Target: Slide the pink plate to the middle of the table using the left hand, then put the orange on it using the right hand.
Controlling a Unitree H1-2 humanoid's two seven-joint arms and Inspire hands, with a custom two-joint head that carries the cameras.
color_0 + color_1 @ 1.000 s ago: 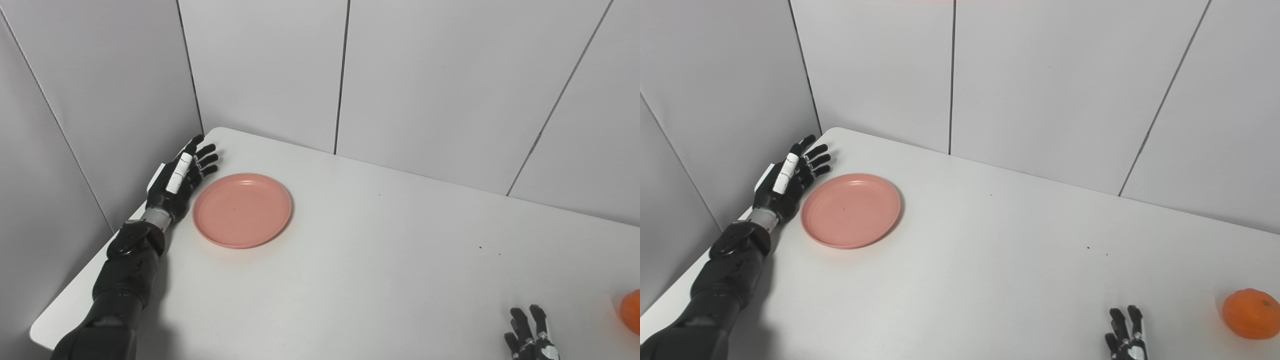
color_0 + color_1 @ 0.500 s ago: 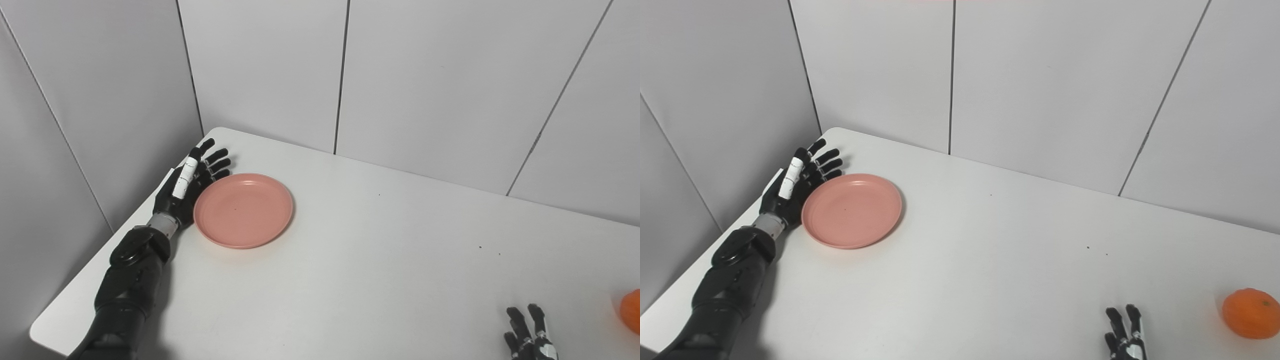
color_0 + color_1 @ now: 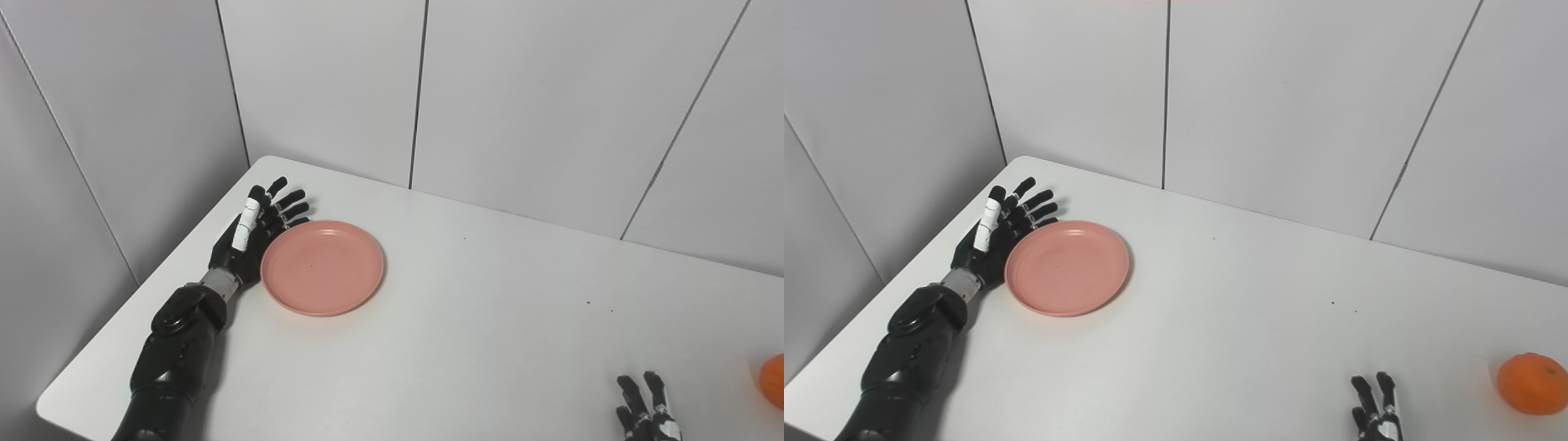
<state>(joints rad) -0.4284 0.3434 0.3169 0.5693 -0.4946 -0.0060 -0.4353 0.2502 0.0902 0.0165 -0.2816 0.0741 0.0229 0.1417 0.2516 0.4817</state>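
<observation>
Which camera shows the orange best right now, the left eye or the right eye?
The right eye view. There the whole orange sits in frame on the table, to the right of the right hand. The left eye view catches only a sliver of it, cut off by the picture's right edge.

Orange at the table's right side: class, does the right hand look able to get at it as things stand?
Probably yes. The orange sits on the table just right of the open right hand, with only bare tabletop between them; the pink plate is far off.

Bare table point(image 3: 1237, 318) between pink plate point(image 3: 1067, 267) and orange point(image 3: 1532, 383).
</observation>
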